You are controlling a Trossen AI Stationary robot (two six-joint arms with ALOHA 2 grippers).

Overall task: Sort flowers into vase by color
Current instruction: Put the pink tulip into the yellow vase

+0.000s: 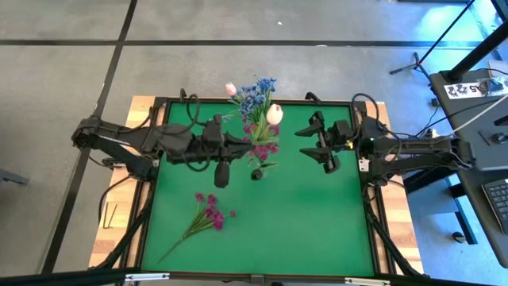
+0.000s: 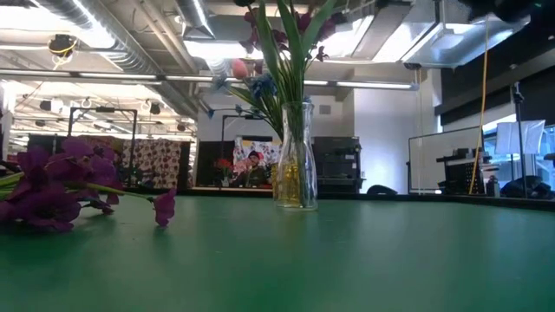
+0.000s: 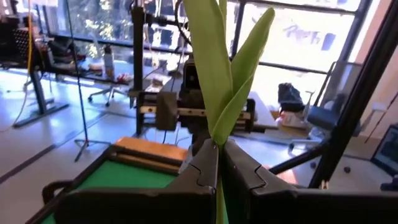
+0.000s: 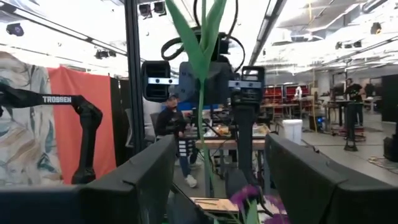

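Desk (image 1: 317, 230): green surface inside a dark frame, seen from above.

Vase (image 2: 296, 156): clear glass, narrow neck, upright near the far middle of the desk. In the high view it shows as a small dark ring (image 1: 256, 173). Green stems rise out of it and spread above.

Bouquet over the vase, high view: blue sprays (image 1: 255, 94) farthest out, magenta sprays (image 1: 260, 143) nearer the vase, two white-pink tulip buds (image 1: 275, 114) at the edges.

Loose magenta spray (image 1: 208, 213): lying flat on the desk, near-left area, well apart from the vase, green stem trailing toward the near-left corner. The low view shows it at the left edge (image 2: 52, 186), blooms resting on the surface.

Left end effector (image 3: 219, 163): fingers together, clamped on a green stem with long leaves (image 3: 225, 74), raised above the desk. High view puts this end effector (image 1: 244, 145) just beside the bouquet, above the vase area.

Right end effector (image 4: 217, 180): fingers spread wide, nothing between them touching, raised over the right side of the desk (image 1: 316, 141), facing the bouquet. Apart from the flowers.

Readable writing: "TROSSEN" in white on a dark arm link (image 4: 57, 99) in the right wrist view. A checker-pattern marker card (image 1: 462, 89) lies on a bench off the desk's right side; its characters cannot be read.
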